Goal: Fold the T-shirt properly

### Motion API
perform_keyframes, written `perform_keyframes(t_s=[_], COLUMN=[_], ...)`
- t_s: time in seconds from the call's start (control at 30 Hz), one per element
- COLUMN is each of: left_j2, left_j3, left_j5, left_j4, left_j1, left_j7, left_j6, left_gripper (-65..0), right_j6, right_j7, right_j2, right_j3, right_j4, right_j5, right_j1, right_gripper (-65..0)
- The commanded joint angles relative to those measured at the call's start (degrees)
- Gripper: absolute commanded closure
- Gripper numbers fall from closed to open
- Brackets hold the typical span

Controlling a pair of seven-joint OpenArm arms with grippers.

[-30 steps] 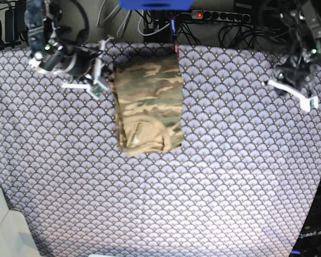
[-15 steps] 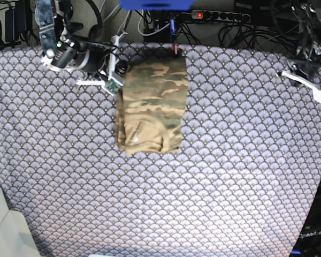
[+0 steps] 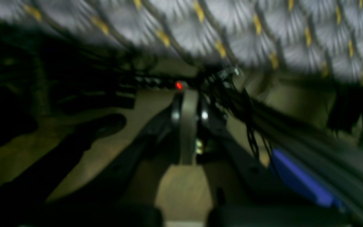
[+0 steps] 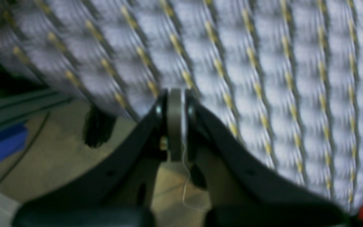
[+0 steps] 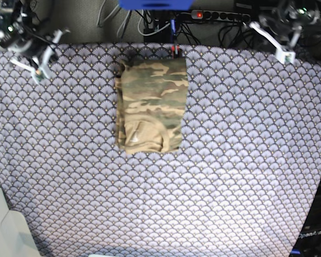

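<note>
Both arms sit at the counter's far corners, jaws closed and empty; T-shirt (image 5: 151, 105) lies between, long axis far-to-near, right gripper (image 5: 38, 68) nearer than left gripper (image 5: 285, 53)

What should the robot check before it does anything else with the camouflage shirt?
1. Camouflage-print cloth T-shirt folded into a compact rectangle: ok.
2. T-shirt lying wholly on the purple fan-patterned tablecloth: ok, though its far edge sits close to the table's back edge.
3. Left gripper shut, holding nothing: ok.
4. Right gripper shut, holding nothing: ok.
5. Both grippers away from the T-shirt, near the far corners: ok.
6. Fold edges neat underneath: cannot tell.
</note>
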Motion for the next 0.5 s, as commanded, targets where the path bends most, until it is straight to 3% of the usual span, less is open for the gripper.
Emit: perform_keyframes(t_s=[0.0, 0.1, 0.27, 0.47], left_j2=[0.57, 2.94, 9.01, 16.13], left_j3=[1.23, 5.27, 10.02, 9.85], left_j5=[1.96, 10.67, 24.29, 32.56], left_j4=[0.87, -0.71, -8.54, -23.31], left_j1=[1.16, 3.53, 5.20, 4.94], left_j7=[-1.14, -5.10, -12.66, -26.90], left_j6=[-0.36, -0.89, -0.89, -1.24], left_gripper=[0.0, 0.0, 0.0, 0.0], right_j6=[0.17, 0.17, 0.17, 0.17], right_j7=[1.44, 2.85, 9.35, 20.43], right_j2=[0.36, 0.09, -3.51, -6.85], right_j3=[1.74, 6.40, 16.16, 20.73], right_j4=[1.03, 0.68, -0.20, -15.06], right_j5=[0.87, 0.78, -0.10, -14.08], right_j1=[-1.26, -5.57, -11.81, -9.26], right_gripper=[-0.2, -0.2, -0.2, -0.2])
